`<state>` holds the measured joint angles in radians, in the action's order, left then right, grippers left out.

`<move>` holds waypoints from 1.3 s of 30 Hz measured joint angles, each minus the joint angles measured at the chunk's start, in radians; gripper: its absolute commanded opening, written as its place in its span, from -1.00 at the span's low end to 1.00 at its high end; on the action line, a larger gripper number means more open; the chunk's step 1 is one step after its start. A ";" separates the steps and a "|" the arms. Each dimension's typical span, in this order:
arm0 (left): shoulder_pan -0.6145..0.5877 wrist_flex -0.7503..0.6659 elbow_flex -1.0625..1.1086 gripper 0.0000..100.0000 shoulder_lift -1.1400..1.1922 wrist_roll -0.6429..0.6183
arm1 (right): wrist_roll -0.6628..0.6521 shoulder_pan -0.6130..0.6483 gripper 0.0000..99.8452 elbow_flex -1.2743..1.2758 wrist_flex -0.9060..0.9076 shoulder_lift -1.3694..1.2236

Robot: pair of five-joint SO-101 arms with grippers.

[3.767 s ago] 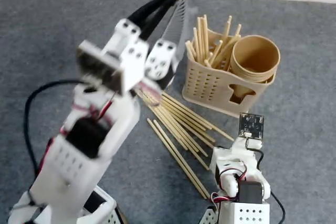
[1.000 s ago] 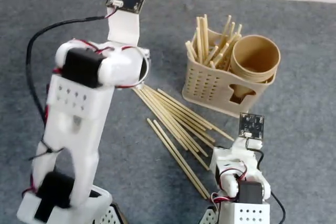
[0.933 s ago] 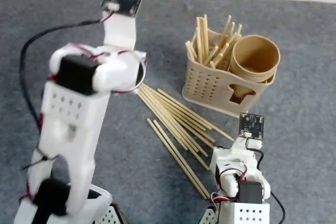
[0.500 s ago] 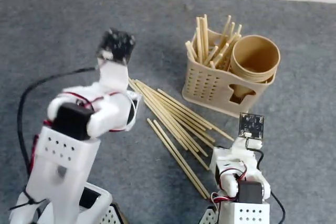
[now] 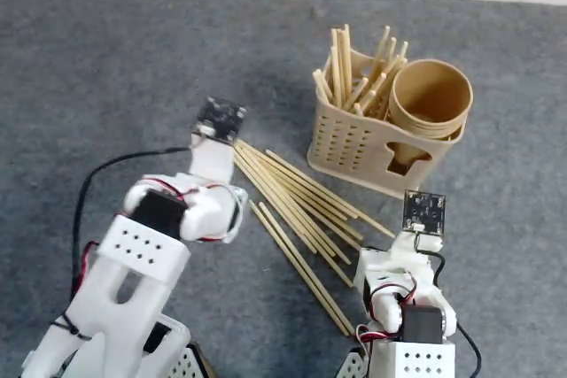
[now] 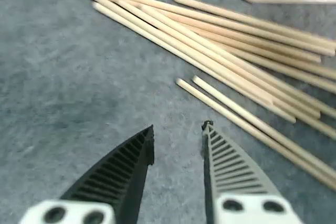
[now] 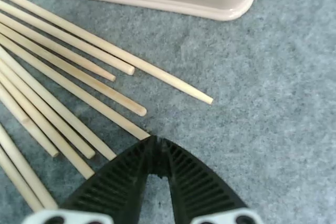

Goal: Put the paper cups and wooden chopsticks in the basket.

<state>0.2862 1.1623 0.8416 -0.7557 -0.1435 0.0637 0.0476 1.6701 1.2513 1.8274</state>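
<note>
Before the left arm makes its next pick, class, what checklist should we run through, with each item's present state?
1. Left end effector open: ok.
2. It holds nothing: ok.
3. Loose chopsticks lie just ahead of it: ok.
4. Right end effector shut, holding nothing: ok.
5. Basket upright, paper cups inside: ok.
6. All chopsticks in the basket: not ok, many lie on the carpet.

White perforated arms [image 5: 133,258], black servos [image 5: 158,212], black cables [image 5: 120,159]
</note>
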 measured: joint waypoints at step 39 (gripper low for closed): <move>0.198 -0.040 -0.301 -0.68 0.736 -0.499 | 0.000 0.000 -0.99 0.000 0.000 0.000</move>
<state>0.4841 1.1224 0.5409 -0.0192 -0.6421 0.0637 0.0476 1.6701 1.2513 1.8274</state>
